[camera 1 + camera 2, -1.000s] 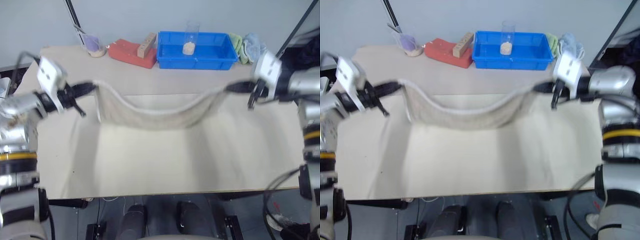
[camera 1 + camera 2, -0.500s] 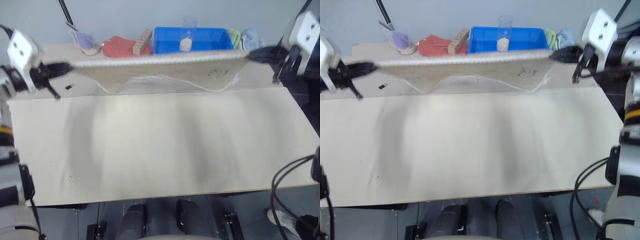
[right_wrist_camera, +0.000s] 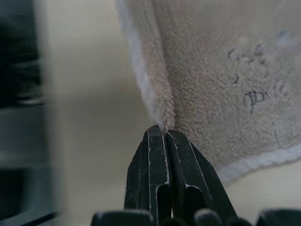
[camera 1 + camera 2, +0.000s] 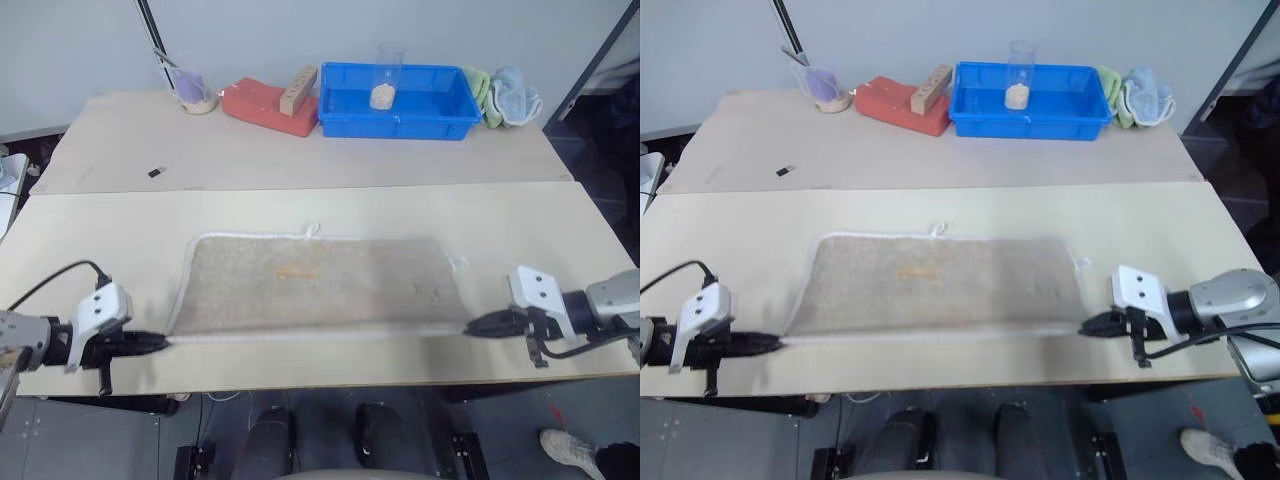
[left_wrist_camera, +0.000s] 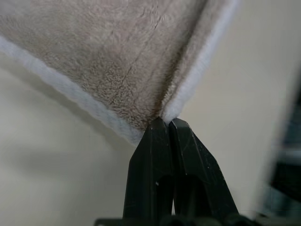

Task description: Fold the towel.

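At the far edge of the surface (image 4: 120,150) stand a blue bin (image 4: 395,102) holding a clear cup (image 4: 386,78), a red block (image 4: 268,104), a small wooden block (image 4: 295,90), a second cup (image 4: 190,88), and green and blue cloths (image 4: 502,93); none obstructs the work area. The surface is pale, against a grey wall. The towel (image 4: 315,285), held raised half a second ago, now lies flat near the front edge. The left gripper (image 4: 160,341) and right gripper (image 4: 472,327) have fingers clamped on its near corners.
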`<state>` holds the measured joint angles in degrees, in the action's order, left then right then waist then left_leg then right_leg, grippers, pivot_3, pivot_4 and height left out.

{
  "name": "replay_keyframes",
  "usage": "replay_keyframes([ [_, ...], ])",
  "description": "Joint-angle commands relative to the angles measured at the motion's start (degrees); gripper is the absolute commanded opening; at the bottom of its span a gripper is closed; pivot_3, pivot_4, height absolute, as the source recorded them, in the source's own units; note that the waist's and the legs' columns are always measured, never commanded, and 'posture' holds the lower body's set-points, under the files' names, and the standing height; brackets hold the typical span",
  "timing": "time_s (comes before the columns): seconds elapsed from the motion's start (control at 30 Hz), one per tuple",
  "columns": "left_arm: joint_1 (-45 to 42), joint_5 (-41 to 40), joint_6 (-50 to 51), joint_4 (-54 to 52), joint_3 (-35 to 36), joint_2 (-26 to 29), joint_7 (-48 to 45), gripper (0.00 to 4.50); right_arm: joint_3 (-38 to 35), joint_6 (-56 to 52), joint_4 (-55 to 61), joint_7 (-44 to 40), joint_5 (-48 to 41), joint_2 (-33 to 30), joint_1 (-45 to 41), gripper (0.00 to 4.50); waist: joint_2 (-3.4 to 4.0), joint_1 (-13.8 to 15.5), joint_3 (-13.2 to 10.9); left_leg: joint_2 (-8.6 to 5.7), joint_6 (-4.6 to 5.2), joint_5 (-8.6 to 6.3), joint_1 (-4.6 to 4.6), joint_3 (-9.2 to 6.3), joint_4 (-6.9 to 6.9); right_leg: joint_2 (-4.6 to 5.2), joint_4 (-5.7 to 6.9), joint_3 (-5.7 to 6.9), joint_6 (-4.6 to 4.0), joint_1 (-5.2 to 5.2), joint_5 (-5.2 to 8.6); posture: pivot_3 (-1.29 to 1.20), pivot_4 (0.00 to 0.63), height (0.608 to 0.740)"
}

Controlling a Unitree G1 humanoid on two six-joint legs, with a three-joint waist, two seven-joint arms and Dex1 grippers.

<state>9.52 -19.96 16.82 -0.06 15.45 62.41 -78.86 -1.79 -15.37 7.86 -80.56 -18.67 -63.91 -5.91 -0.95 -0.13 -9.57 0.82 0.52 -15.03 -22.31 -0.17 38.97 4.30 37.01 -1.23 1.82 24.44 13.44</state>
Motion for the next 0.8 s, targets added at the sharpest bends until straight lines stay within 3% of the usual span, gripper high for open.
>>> replay_keyframes([
  [0.03, 0.94, -1.57, 2.12, -1.31, 4.33, 2.13, -0.46, 0.0, -3.58, -4.68, 2.6, 1.35, -2.91, -0.93, -1.47, 0.03, -0.04, -0.07, -0.02, 0.02, -0.01, -0.01, 0.21, 0.0, -0.01, -0.05, -0.01, 0.01, -0.04, -0.19, 0.04, 0.0, 0.15, 0.74],
  [0.27, -12.28, -0.9, 4.45, 6.48, -0.69, 0.91, 1.52, 0.0, 0.34, -10.8, -5.65, 4.74, -1.68, 2.25, -13.08, 0.03, -0.05, -0.03, 0.0, 0.05, -0.01, -0.01, 0.29, -0.02, -0.04, -0.28, 0.03, 0.01, -0.18, -0.2, 0.13, 0.0, 0.15, 0.74],
  [0.53, -36.41, 4.75, 3.9, 22.4, -10.89, -5.75, 5.36, 0.0, 7.32, -16.2, -17.99, 8.86, 3.33, 8.52, -28.11, 0.03, -0.09, -0.19, -0.01, -0.04, 0.08, -0.06, 0.1, -0.03, 0.0, -0.24, 0.04, 0.03, -0.14, -0.09, 0.08, 0.0, 0.15, 0.74],
  [0.8, -46.2, 9.58, -1.02, 33.37, -14.49, -10.37, 8.54, 0.0, 9.82, -15.32, -26.2, 10.23, 7.44, 12.24, -34.51, 0.03, -0.09, -0.6, -0.01, -0.06, 0.08, -0.06, -0.02, -0.03, 0.0, -0.21, 0.07, 0.02, -0.09, -0.02, 0.05, 0.0, 0.15, 0.74],
])
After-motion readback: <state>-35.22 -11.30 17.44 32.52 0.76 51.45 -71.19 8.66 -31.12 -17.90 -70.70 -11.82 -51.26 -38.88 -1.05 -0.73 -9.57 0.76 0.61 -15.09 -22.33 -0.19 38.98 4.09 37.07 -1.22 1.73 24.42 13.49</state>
